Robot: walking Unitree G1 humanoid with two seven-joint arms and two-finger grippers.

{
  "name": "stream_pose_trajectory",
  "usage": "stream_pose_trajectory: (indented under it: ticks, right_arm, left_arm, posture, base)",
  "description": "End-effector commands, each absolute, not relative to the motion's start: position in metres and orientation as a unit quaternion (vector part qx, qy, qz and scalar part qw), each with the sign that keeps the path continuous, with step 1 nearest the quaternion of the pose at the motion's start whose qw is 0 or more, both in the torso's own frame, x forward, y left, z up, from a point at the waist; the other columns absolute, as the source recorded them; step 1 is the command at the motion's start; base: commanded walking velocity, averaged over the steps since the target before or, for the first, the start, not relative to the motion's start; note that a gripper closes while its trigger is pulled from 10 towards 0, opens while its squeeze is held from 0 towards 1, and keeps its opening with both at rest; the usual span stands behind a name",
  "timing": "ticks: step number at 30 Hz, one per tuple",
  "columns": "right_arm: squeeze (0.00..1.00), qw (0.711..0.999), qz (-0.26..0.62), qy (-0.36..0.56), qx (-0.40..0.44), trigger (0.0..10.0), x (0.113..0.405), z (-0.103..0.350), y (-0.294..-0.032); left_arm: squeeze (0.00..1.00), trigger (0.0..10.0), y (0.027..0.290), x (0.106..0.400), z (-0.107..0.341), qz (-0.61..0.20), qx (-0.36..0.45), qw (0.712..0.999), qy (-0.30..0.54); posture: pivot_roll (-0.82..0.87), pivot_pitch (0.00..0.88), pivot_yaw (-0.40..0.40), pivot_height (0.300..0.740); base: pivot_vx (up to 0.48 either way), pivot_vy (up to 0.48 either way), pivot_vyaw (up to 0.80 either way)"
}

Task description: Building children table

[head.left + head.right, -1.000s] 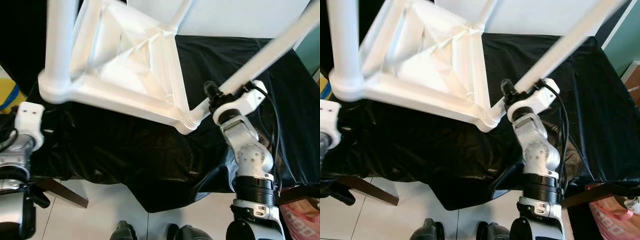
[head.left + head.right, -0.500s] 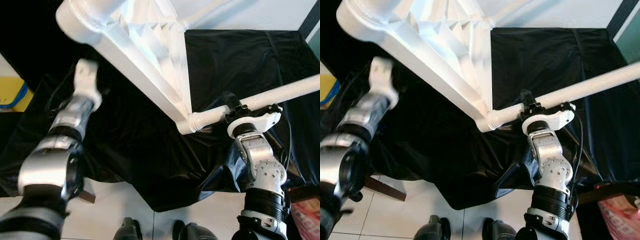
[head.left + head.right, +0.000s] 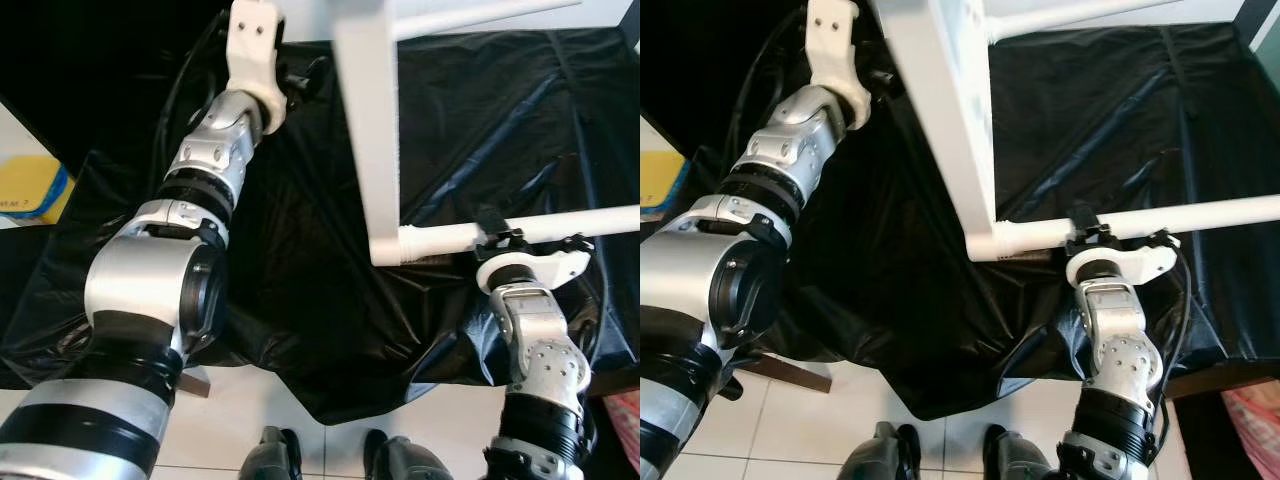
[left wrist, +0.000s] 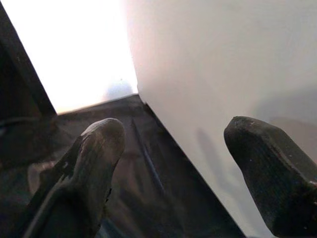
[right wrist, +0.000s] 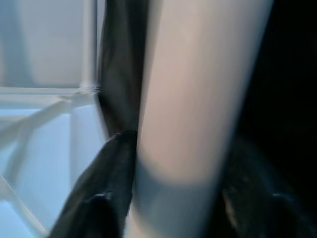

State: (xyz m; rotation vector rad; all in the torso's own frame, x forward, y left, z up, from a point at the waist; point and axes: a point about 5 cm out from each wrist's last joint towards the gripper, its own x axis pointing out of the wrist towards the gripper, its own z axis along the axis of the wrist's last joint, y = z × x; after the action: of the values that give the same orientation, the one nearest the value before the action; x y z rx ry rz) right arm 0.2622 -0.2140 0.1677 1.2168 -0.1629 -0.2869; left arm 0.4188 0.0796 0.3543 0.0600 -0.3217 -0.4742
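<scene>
Over the black-draped worktop (image 3: pixel 300 300) the white table frame (image 3: pixel 368 140) hangs tilted — the right pincer (image 3: pixel 1092 236) clenches its leg (image 3: pixel 1200 214); the left pincer (image 4: pixel 173 163) gapes released beside the frame.

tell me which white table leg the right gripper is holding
The nearer leg, running crosswise from the table's lower corner, sits clamped in the right gripper. The farther leg near the top edge is ungripped.

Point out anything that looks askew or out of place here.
The white table is tipped on edge over the black cloth rather than standing on its legs. The right hand is shut on one leg, which juts out sideways. The left hand is open beside the tabletop.
</scene>
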Motion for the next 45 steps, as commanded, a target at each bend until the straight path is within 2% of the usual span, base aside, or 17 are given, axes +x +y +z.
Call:
stream_pose_trajectory:
  ticks: [1, 5, 7, 9, 10, 11, 14, 15, 17, 18, 19, 20, 24, 28, 32, 40, 45]
  right_arm:
    - [1.0, 0.748, -0.217, -0.023, 0.627, 10.0, 0.232, 0.127, -0.193]
    - [1.0, 0.75, -0.262, -0.002, 0.607, 10.0, 0.22, 0.124, -0.192]
    - [0.0, 0.757, -0.336, 0.027, 0.56, 10.0, 0.197, 0.121, -0.197]
    - [0.0, 0.744, -0.364, 0.034, 0.559, 10.0, 0.187, 0.121, -0.199]
    - [0.0, 0.766, -0.368, 0.035, 0.525, 10.0, 0.178, 0.128, -0.203]
    - [0.0, 0.766, -0.368, 0.035, 0.525, 10.0, 0.178, 0.128, -0.203]
    - [0.0, 0.842, -0.349, 0.02, 0.412, 10.0, 0.163, 0.152, -0.205]
    - [0.0, 0.842, -0.349, 0.02, 0.412, 10.0, 0.163, 0.152, -0.205]
    - [0.0, 0.892, -0.33, -0.018, 0.308, 10.0, 0.168, 0.168, -0.21]
    - [0.0, 0.892, -0.33, -0.018, 0.308, 10.0, 0.168, 0.168, -0.21]
    - [0.0, 0.923, -0.307, -0.061, 0.224, 10.0, 0.181, 0.181, -0.213]
    - [0.0, 0.932, -0.29, -0.076, 0.204, 10.0, 0.194, 0.183, -0.214]
    - [0.0, 0.941, -0.272, -0.083, 0.185, 10.0, 0.213, 0.184, -0.216]
    - [0.0, 0.965, -0.205, -0.093, 0.136, 10.0, 0.262, 0.18, -0.211]
    - [0.0, 0.967, -0.198, -0.095, 0.13, 10.0, 0.266, 0.182, -0.209]
    - [0.0, 0.975, -0.177, -0.12, 0.056, 10.0, 0.282, 0.193, -0.206]
    - [0.0, 0.972, -0.206, -0.088, 0.07, 10.0, 0.281, 0.179, -0.207]
  left_arm:
    - [0.0, 10.0, 0.073, 0.417, 0.36, -0.249, 0.032, 0.953, -0.169]
    - [0.0, 10.0, 0.061, 0.413, 0.369, -0.272, 0.039, 0.945, -0.178]
    - [0.0, 10.0, 0.047, 0.408, 0.379, -0.291, 0.06, 0.936, -0.191]
    - [0.0, 10.0, 0.044, 0.407, 0.383, -0.294, 0.068, 0.933, -0.199]
    - [0.0, 10.0, 0.042, 0.406, 0.386, -0.296, 0.073, 0.931, -0.202]
    - [0.0, 10.0, 0.042, 0.406, 0.386, -0.296, 0.073, 0.931, -0.202]
    - [0.0, 10.0, 0.04, 0.403, 0.394, -0.298, 0.074, 0.928, -0.21]
    - [0.0, 10.0, 0.04, 0.403, 0.394, -0.298, 0.074, 0.928, -0.21]
    - [0.0, 10.0, 0.037, 0.403, 0.392, -0.305, 0.077, 0.926, -0.208]
    - [0.0, 10.0, 0.037, 0.403, 0.392, -0.305, 0.077, 0.926, -0.208]
    - [0.0, 10.0, 0.035, 0.404, 0.387, -0.311, 0.073, 0.926, -0.202]
    - [0.0, 10.0, 0.035, 0.404, 0.383, -0.312, 0.072, 0.927, -0.197]
    - [0.0, 10.0, 0.036, 0.406, 0.377, -0.314, 0.074, 0.928, -0.189]
    - [0.0, 10.0, 0.054, 0.412, 0.359, -0.298, 0.076, 0.936, -0.174]
    - [0.0, 10.0, 0.057, 0.413, 0.357, -0.295, 0.077, 0.937, -0.172]
    - [0.0, 10.0, 0.088, 0.417, 0.304, -0.297, 0.061, 0.943, -0.137]
    - [0.0, 10.0, 0.102, 0.415, 0.279, -0.294, 0.065, 0.946, -0.119]
  posture:
    - [-0.14, 0.231, 0.128, 0.74]
    - [-0.15, 0.245, 0.172, 0.74]
    - [-0.17, 0.247, 0.197, 0.74]
    - [-0.18, 0.248, 0.203, 0.74]
    - [-0.18, 0.253, 0.218, 0.74]
    - [-0.18, 0.253, 0.218, 0.74]
    - [-0.2, 0.257, 0.241, 0.74]
    - [-0.2, 0.257, 0.241, 0.74]
    - [-0.21, 0.251, 0.244, 0.74]
    - [-0.21, 0.251, 0.244, 0.74]
    - [-0.21, 0.242, 0.249, 0.74]
    - [-0.21, 0.238, 0.243, 0.74]
    - [-0.2, 0.222, 0.228, 0.74]
    - [-0.16, 0.194, 0.176, 0.74]
    - [-0.16, 0.194, 0.176, 0.74]
    - [-0.1, 0.171, 0.085, 0.74]
    - [-0.08, 0.167, 0.059, 0.74]
  base:
    - [0.0, 0.0, 0.0]
    - [0.0, 0.0, 0.0]
    - [0.0, 0.0, 0.0]
    - [0.0, 0.0, 0.0]
    - [0.0, 0.0, 0.0]
    - [0.0, 0.0, 0.0]
    - [0.0, 0.0, 0.0]
    - [0.0, 0.0, 0.0]
    - [0.0, 0.0, 0.0]
    - [0.0, 0.0, 0.0]
    - [0.0, 0.0, 0.0]
    - [0.0, 0.0, 0.0]
    - [0.0, 0.0, 0.0]
    - [0.0, 0.0, 0.0]
    - [0.0, 0.0, 0.0]
    - [0.0, 0.0, 0.0]
    - [0.0, 0.0, 0.0]
